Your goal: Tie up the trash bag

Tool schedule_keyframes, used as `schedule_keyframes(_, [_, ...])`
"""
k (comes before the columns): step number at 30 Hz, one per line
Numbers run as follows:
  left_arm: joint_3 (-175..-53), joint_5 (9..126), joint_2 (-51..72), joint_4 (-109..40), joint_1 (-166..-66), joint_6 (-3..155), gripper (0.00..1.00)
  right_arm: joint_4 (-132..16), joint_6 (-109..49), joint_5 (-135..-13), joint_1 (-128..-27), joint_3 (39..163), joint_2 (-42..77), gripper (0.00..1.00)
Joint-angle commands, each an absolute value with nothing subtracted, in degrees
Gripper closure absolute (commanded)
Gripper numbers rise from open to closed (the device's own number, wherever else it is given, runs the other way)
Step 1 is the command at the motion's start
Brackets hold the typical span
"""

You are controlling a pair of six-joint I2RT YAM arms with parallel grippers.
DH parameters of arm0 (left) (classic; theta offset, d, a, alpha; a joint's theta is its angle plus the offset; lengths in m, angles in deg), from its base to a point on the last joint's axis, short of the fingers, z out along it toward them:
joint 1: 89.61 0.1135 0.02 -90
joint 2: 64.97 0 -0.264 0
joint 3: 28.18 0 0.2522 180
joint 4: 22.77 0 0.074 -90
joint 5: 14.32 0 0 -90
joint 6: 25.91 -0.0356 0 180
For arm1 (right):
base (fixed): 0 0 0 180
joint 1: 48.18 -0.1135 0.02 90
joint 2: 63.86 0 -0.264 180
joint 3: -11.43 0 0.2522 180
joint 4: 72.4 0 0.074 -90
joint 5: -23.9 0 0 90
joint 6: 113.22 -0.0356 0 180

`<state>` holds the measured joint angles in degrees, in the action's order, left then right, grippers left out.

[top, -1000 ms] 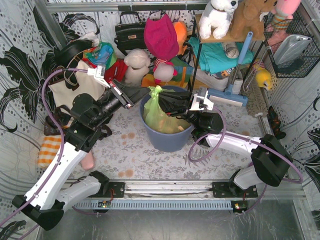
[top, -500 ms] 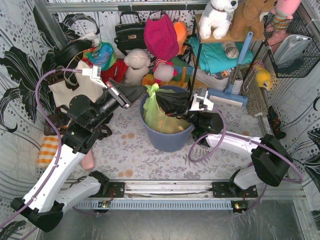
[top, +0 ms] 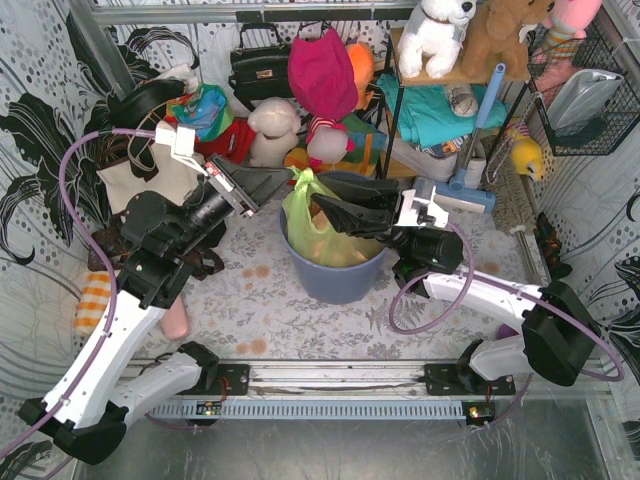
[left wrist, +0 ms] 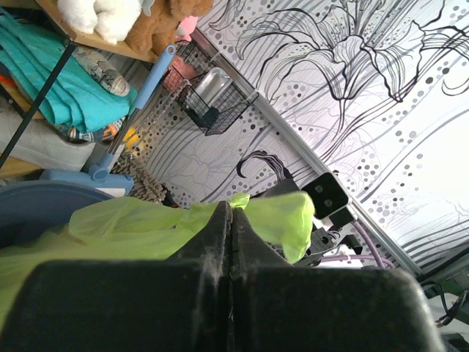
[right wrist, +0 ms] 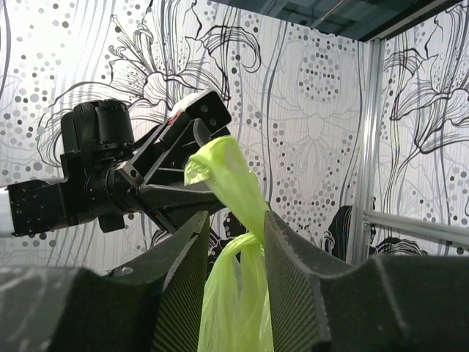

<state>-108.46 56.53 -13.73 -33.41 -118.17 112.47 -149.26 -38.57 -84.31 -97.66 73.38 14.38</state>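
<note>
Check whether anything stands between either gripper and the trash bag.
Nothing visible does. The left gripper is shut on the trash bag's gathered top, and the right gripper's open fingers straddle its neck below.

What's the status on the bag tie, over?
Left hand shut on bag top. Right hand open, straddling the pinched neck. Bag sits in bin; can't confirm a knot. Nothing blocking either hand.
</note>
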Motion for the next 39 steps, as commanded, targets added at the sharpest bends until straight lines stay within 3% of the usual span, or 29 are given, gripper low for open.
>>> schedule_keyframes(1, [-110.62,53.51,-14.30,-27.30,-118.35,110.62,1.00,-148.96,-37.72,-85.13,-97.92,73.44,12.59,0.63])
schedule_keyframes(9, [-110.80,51.85,-13.73,-25.06,-118.35,111.49,1.00,-144.32,-35.79,-85.76,-97.92,77.82,14.23,0.56])
schedule_keyframes(19, [-111.60,47.41,-12.14,-19.22,-118.50,113.68,1.00,-136.12,-32.08,-85.24,-97.93,81.75,15.58,0.55])
schedule_keyframes(21, [-111.72,47.74,-11.98,-19.39,-118.51,113.54,1.00,-136.21,-31.90,-84.96,-97.93,81.40,15.52,0.62])
schedule_keyframes(26, [-111.38,49.47,-12.15,-20.41,-118.53,112.98,1.00,-137.41,-31.72,-85.25,-97.93,80.43,14.84,0.99])
schedule_keyframes(28, [-111.44,51.47,-12.30,-22.69,-118.52,112.09,1.00,-137.72,-31.81,-85.41,-97.91,80.07,14.50,1.00])
schedule_keyframes(33, [-111.41,53.11,-11.71,-26.68,-118.61,110.79,0.50,-139.06,-32.20,-85.52,-97.90,79.36,14.10,1.00])
schedule_keyframes(39, [-111.37,53.52,-11.32,-27.46,-119.74,109.27,0.28,-139.17,-32.18,-85.48,-97.93,79.16,14.01,1.00])
